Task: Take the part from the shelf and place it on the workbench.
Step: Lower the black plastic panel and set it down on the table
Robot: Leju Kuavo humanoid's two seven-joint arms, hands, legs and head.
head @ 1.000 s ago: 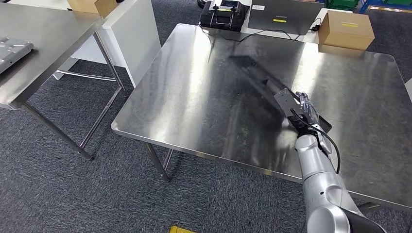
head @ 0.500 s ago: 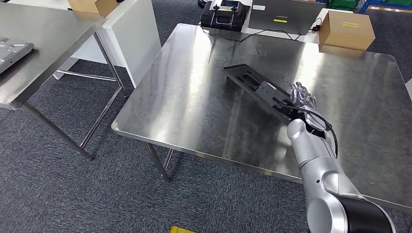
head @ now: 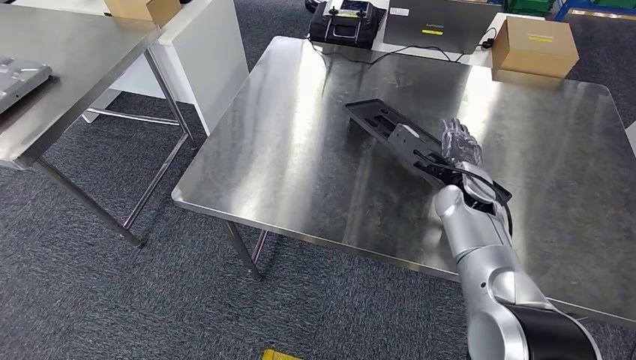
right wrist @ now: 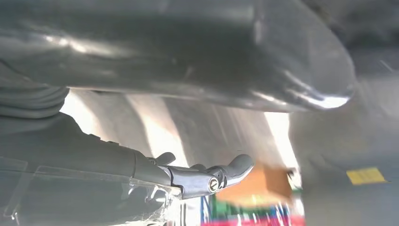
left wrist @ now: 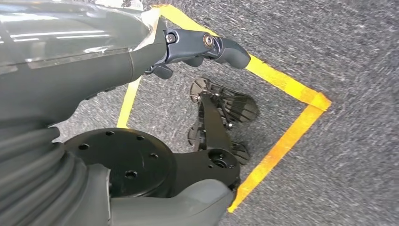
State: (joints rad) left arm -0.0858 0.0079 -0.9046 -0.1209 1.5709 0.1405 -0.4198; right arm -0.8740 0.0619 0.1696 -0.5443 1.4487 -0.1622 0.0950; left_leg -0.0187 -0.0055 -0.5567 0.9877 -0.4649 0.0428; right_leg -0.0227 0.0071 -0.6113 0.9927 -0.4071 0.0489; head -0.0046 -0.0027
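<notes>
1. Resting flat on the steel workbench (head: 300, 150), the long black part (head: 390, 127) lies diagonally across the middle of the tabletop, well clear of every edge.
2. Its near end runs under the right hand (head: 459, 150), which sits over that end at the tip of the silver arm.
3. From the head view I cannot tell whether the right hand's fingers grip the part or merely hover above it; the right wrist view is blurred, with a thumb and a dark finger (right wrist: 235, 167) spread and nothing plainly between them, so the hold stays undecided.
4. The left hand (left wrist: 197, 47) hangs beside the body over grey carpet and yellow floor tape (left wrist: 282, 84), its fingers curled with nothing in them.
5. Judging by how things lie, the carrying is done and the part is on the workbench, so the task looks nearly complete.
6. What appears left is to let go fully, if that is not done, and lift the right hand away without dragging the part.
7. A cardboard box (head: 534, 46) and a black device (head: 346, 22) sit beyond the far edge, well apart from the part.
</notes>
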